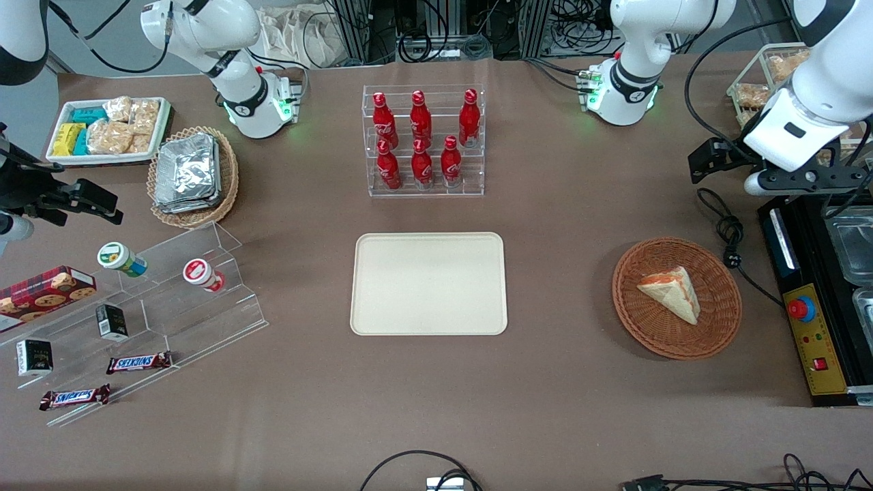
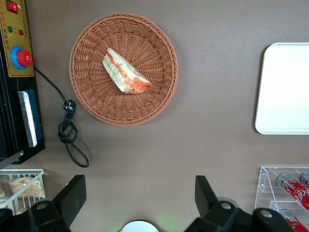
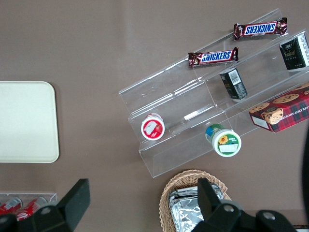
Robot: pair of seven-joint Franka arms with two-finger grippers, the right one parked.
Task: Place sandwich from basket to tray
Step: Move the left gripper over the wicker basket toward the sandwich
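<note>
Lying on its side in the basket [image 1: 676, 298], the sandwich [image 1: 672, 291] shows its red-orange filling edge through the clear wrap, resting slightly off the basket's middle. That reddish-brown wicker basket sits on the brown tabletop [image 1: 559, 382] toward the working arm's end, well apart from the cream tray [image 1: 429, 284], which lies bare at the table's middle. A black cable [image 1: 728, 235] curls on the tabletop just beside the basket, near a black unit with a red button [image 1: 801, 309]. The gripper [image 2: 137, 200] hangs high above the tabletop, farther from the front camera than the basket, its fingers [image 2: 72, 195] spread wide apart with nothing between them.
</note>
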